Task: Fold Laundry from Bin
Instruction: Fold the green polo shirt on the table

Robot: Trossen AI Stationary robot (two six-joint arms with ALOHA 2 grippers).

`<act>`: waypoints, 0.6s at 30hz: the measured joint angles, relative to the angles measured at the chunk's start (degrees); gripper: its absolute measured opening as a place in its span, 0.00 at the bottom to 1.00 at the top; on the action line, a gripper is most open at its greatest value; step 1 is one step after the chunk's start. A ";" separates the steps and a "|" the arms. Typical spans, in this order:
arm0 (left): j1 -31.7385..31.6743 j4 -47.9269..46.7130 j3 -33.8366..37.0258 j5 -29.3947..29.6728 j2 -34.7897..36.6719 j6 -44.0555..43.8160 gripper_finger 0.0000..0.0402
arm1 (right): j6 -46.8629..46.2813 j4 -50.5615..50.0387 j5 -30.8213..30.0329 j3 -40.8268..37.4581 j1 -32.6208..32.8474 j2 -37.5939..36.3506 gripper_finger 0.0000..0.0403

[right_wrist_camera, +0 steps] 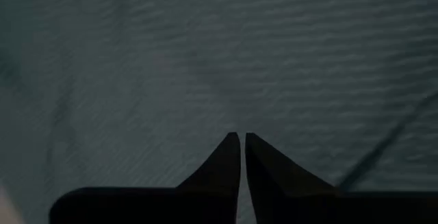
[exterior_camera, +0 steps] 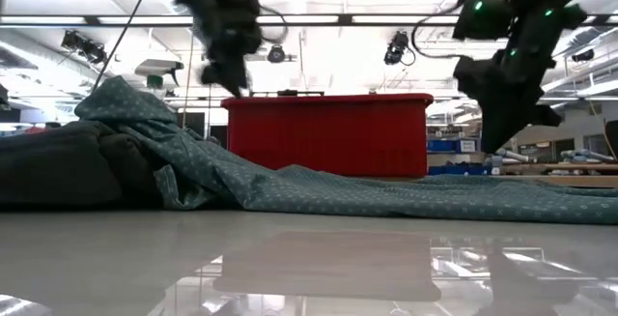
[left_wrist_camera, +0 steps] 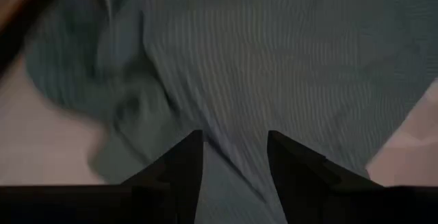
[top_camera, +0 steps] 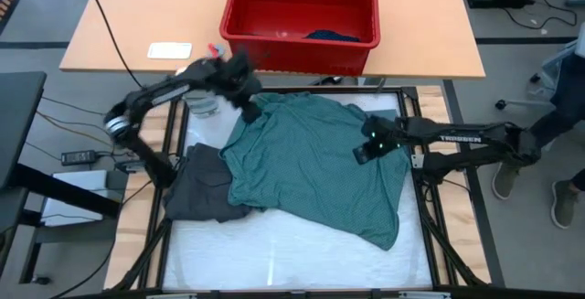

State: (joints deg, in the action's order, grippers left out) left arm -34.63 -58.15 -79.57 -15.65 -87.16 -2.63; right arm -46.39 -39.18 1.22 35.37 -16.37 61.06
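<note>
Teal dotted T-shirt (top_camera: 315, 166) lies spread over the centre of the white work surface (top_camera: 274, 253), rumpled, one edge trailing toward the lower right of the high frame. Its left side overlaps a dark grey piece (top_camera: 196, 185), a folded-looking heap at centre-left. You see the same in the low view: grey mound at left, teal cloth draped off it and running flat to the right.

Red bin (top_camera: 302, 11) stands at top centre on the wooden table, well apart from the shirt. A bit of navy cloth (top_camera: 331, 35) shows at its floor; more laundry waits there.

Left gripper (top_camera: 245, 93) is over the shirt's upper-left corner, near the collar end. Its wrist view shows the fingers (left_wrist_camera: 185, 162) standing moderately apart with only teal cloth below the gap; nothing is pinched. Judged: passing quickly over that corner.

Right gripper (top_camera: 366, 151) sits over the shirt's right-centre. Its fingers (right_wrist_camera: 229, 155) are nearly together, a thin slit between the tips, clear of the fabric below and not holding it.

Judged: the shirt is laid out but not flat, no fold made. You want both corners taken before pulling, or the cloth will bunch against the grey heap.

A person's legs (top_camera: 567, 153) stand at the right edge, off the table.
</note>
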 joint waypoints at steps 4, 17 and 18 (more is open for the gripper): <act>10.80 2.38 11.93 4.50 11.73 -16.10 0.41 | -7.33 3.73 -4.25 -0.12 9.59 -1.92 0.03; 49.03 3.12 28.13 10.69 22.06 -41.11 0.42 | -9.14 28.06 -6.31 -0.12 33.44 4.25 0.02; 50.73 3.03 28.23 11.84 22.01 -39.22 0.42 | -10.17 29.29 -7.53 -0.12 35.03 4.91 0.01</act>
State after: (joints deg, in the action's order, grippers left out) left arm 16.10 -55.12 -51.34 -3.81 -65.14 -41.85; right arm -56.56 -9.89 -6.30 35.24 18.66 65.97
